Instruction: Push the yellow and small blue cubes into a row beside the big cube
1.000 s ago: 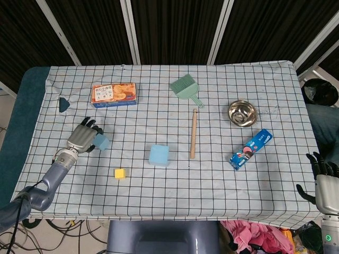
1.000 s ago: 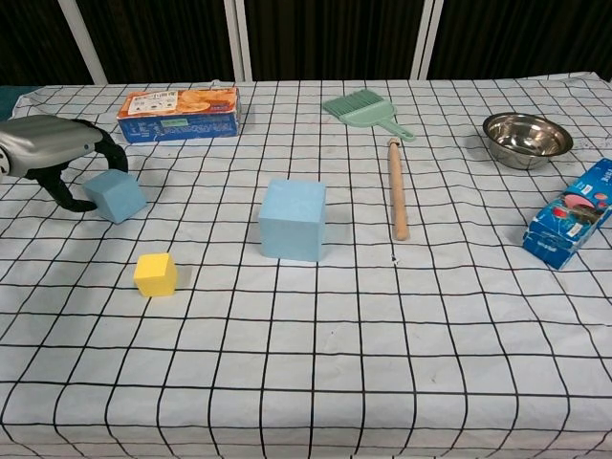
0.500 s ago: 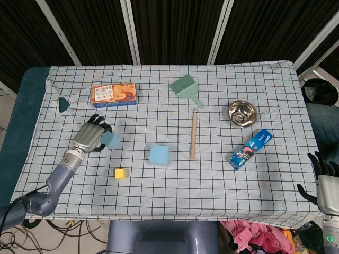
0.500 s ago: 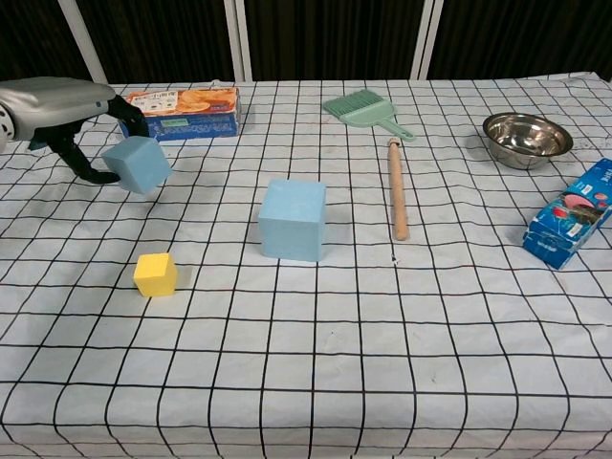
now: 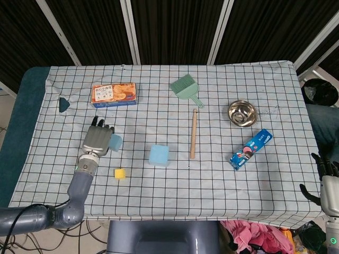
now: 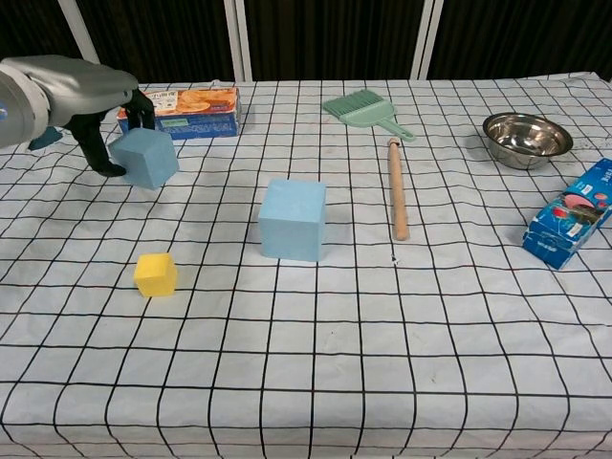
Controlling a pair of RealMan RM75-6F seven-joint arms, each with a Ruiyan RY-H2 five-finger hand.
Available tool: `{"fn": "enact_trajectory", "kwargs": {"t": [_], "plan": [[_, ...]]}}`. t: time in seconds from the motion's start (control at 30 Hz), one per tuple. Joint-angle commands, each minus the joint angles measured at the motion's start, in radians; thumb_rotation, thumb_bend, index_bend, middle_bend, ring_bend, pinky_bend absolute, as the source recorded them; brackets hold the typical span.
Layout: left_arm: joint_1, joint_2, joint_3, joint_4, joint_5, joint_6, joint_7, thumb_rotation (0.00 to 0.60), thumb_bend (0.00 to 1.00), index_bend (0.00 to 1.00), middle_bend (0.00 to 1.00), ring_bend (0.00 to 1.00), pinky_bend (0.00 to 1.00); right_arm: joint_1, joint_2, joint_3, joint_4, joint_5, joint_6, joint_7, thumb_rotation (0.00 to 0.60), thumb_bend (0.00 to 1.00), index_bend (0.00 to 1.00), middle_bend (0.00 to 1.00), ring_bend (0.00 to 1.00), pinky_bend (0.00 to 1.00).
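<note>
Blue small cube (image 5: 115, 142) gripped in the left robot hand (image 5: 97, 140), seen from the head view, fingers wrapped over its left side, above the checked cloth of the table (image 5: 159, 201). Just below and right of that hand, yellow cube (image 5: 120, 173) on the cloth, apart from everything. Further right, big blue cube (image 5: 159, 154), well clear of both smaller cubes. Behind the hand, a biscuit box (image 5: 113, 94); toward the far middle, a green brush (image 5: 186, 88); right of the big cube, a wooden stick (image 5: 193, 133) lying lengthwise. On the right side, a steel bowl (image 5: 242, 112) and a blue tube pack (image 5: 251, 148). At the lower right edge, off the table, right robot hand (image 5: 327, 180), fingers spread, holding nothing.

From the chest view: left robot hand (image 6: 76, 91) at upper left, dark fingers clamped on the small blue cube (image 6: 145, 158), cube tilted. Whether lifted or touching the cloth, hard to tell. Yellow cube (image 6: 156, 274) nearer the camera, below the held one. Big blue cube (image 6: 292, 220) at centre, standing square. Biscuit box (image 6: 187, 111) just behind the hand. Brush (image 6: 360, 108), stick (image 6: 397, 188), bowl (image 6: 527, 138) and tube pack (image 6: 572, 225) ranged toward the right.
</note>
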Motion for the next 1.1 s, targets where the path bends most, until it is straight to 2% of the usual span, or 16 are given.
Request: {"fn": "enact_trajectory", "kwargs": {"t": [0.03, 0.27, 0.5, 0.73, 1.1], "plan": [[-0.037, -0.061, -0.016, 0.020, -0.061, 0.028, 0.022, 0.600, 0.37, 0.47, 0.34, 0.12, 0.04, 0.001, -0.001, 0.000, 0.002, 0.003, -0.004, -0.001, 0.600, 0.19, 0.11, 0.07, 0.21, 0.12], [-0.059, -0.118, -0.007, 0.083, -0.065, 0.000, -0.006, 0.600, 0.37, 0.47, 0.33, 0.12, 0.04, 0.002, -0.002, 0.000, 0.002, 0.004, -0.006, -0.003, 0.600, 0.19, 0.11, 0.07, 0.21, 0.12], [-0.074, -0.178, 0.009, 0.151, -0.001, -0.007, -0.056, 0.600, 0.36, 0.48, 0.33, 0.12, 0.03, 0.001, -0.001, 0.003, 0.003, 0.006, -0.004, 0.000, 0.600, 0.19, 0.11, 0.07, 0.21, 0.12], [-0.096, -0.260, -0.012, 0.193, -0.063, 0.052, -0.027, 0.600, 0.36, 0.48, 0.33, 0.12, 0.02, -0.002, 0.001, 0.006, 0.000, 0.011, 0.001, 0.003, 0.600, 0.19, 0.11, 0.07, 0.21, 0.12], [-0.119, -0.315, -0.025, 0.221, -0.101, 0.070, 0.008, 0.600, 0.35, 0.48, 0.33, 0.12, 0.02, -0.003, 0.003, 0.007, 0.004, 0.013, -0.002, 0.009, 0.600, 0.19, 0.11, 0.07, 0.21, 0.12]]}}
